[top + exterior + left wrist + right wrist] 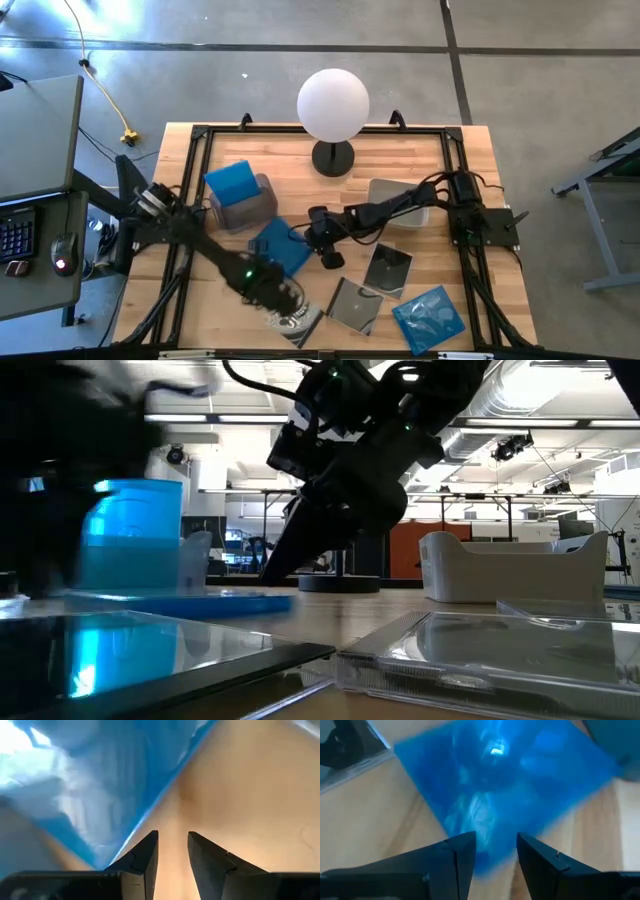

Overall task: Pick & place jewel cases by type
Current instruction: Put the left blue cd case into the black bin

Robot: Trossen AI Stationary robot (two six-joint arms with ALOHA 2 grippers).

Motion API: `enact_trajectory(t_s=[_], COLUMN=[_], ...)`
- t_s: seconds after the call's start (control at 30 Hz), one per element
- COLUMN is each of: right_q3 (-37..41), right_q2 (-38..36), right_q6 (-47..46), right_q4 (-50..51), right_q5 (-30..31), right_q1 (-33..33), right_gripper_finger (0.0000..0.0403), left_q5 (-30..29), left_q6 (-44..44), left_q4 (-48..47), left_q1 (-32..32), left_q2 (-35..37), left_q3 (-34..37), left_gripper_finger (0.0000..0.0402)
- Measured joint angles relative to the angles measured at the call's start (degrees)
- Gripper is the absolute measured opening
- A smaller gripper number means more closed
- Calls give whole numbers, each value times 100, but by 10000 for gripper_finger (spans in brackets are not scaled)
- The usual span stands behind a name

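A bright blue jewel case (280,247) lies flat mid-table, seen also in the low view (200,601). My right gripper (327,243) points down at its right corner. In the right wrist view that corner (492,862) shows between the open fingers (495,851). My left gripper (272,290) hovers open (172,847) over bare wood by the same case's near edge (140,827). A second blue case (232,183) stands in the left tub (250,207). A third blue case (430,316), two dark cases (388,268) (355,303) and the swirled case (296,322) lie flat near the front. My right gripper has one finger (457,857) on each side of the blue case's corner, coming from above. Whether the fingers touch the case, I cannot tell. My left gripper's one fingertip (147,851) is right beside the case's edge. Touch cannot be told there either.
A lamp with a white globe (333,104) stands at the far edge. The right grey tub (400,200) sits under the right arm, also seen in the low view (510,565). A black frame rail (320,130) runs around the table. Bare wood shows at the near left (215,315).
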State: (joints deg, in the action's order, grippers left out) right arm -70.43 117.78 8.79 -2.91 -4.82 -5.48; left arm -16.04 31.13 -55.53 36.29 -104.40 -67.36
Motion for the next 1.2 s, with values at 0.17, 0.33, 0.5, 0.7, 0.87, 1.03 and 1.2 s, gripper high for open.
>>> enact_trajectory(t_s=[0.17, 0.33, 0.5, 0.7, 0.87, 1.03, 1.2], right_q3=[0, 0, 11, 4, -2, 0, 0], right_q2=[13, -45, -313, -926, -1040, -997, -997], right_q6=[24, 71, 222, 525, 633, 445, 448], right_q4=[285, 444, 607, 1394, 1890, 2388, 2500], right_q5=[1, -18, -71, 414, 825, 558, 355], right_q1=[199, 259, 161, 142, 475, 887, 1179], right_gripper_finger=[138, 138, 138, 138, 138, 138, 138], left_q5=[-107, -99, -683, -1097, -1310, -1306, -1405], left_q6=[-175, -91, -139, -143, -367, -713, -760], left_q4=[-37, 2, -6, 47, 568, 1044, 1072], left_q1=[-337, -514, -486, -490, -490, -487, -485], left_q2=[0, 2, 11, 11, 20, 22, 22], left_q3=[-211, -220, -227, -229, -231, -237, -237], left_gripper_finger=[101, 101, 101, 101, 101, 103, 140])
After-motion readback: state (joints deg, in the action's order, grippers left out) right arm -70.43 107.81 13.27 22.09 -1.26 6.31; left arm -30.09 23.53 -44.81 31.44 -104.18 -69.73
